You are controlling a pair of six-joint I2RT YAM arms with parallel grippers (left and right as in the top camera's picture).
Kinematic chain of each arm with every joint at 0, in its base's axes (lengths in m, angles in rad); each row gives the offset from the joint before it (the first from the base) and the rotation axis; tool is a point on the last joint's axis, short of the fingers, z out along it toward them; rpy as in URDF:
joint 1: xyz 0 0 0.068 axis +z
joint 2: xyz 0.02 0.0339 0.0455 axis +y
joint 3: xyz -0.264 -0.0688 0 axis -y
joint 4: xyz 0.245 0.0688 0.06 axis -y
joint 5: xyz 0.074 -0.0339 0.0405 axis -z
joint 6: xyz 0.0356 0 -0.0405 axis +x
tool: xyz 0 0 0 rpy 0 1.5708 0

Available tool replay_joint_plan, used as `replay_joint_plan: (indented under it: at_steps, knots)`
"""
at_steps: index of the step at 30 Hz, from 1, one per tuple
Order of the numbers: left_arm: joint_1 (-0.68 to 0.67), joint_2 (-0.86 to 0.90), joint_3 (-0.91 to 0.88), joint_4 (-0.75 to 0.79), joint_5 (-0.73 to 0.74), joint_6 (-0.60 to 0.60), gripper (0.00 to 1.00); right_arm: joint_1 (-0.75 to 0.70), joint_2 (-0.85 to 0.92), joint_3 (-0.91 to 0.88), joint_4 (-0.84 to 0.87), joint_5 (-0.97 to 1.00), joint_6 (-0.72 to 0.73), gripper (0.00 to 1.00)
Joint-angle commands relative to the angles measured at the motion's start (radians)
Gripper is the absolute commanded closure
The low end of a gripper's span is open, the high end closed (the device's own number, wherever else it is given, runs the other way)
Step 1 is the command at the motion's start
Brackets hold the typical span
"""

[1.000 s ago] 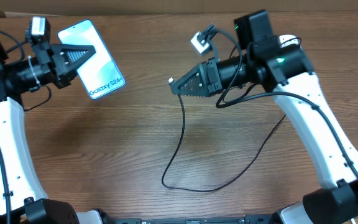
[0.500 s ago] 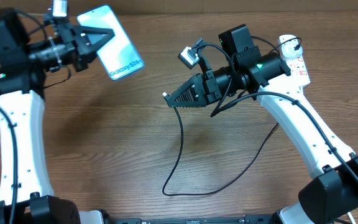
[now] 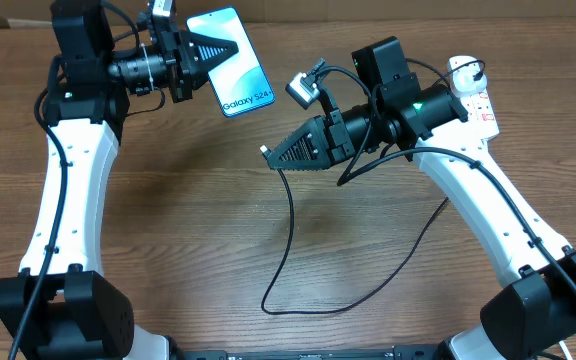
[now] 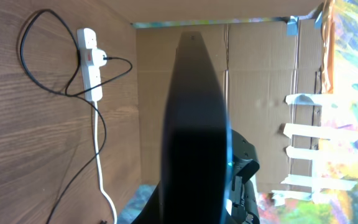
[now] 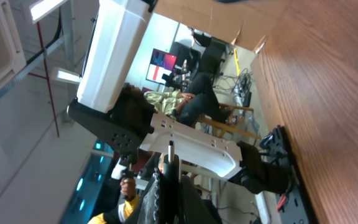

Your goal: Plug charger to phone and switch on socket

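Brown wood-grain worktop [image 3: 168,230] runs under both arms, with plain cardboard sheeting [image 4: 260,81] standing along its far edge. The phone [image 3: 248,80] is up near the back, left of centre, its glossy pale-blue screen facing up with "Galaxy S24" readable. The left hand [image 3: 226,47] is clamped on its left side. From the left wrist the slim slab shows edge-on as a dark blade. Since a second ago that arm has swung the phone rightward, towards the middle. Below and to the right, apart from the phone, the right hand [image 3: 273,153] is pinched together on the tip of the charger [image 3: 290,235]. Its thin black cable droops to the wood and loops away to the right. That hand has barely shifted in the last half-second. At the far right lies the socket [image 3: 476,95], an oblong of white plastic with red markings.
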Motion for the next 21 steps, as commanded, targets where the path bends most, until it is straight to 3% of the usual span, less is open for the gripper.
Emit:
replay_joint_plan:
  at_steps: [1,9,21]
  knots:
    - [-0.016,-0.005,0.010,0.013,0.060,-0.032,0.96,0.001,-0.008,-0.001,0.040,0.031,0.079,0.96]
    - [-0.016,-0.005,0.010,0.013,0.114,-0.026,0.96,0.000,-0.008,-0.001,0.195,0.101,0.278,0.96]
    - [-0.016,-0.005,0.010,0.028,0.117,-0.016,0.96,0.000,-0.007,-0.001,0.307,0.129,0.396,0.96]
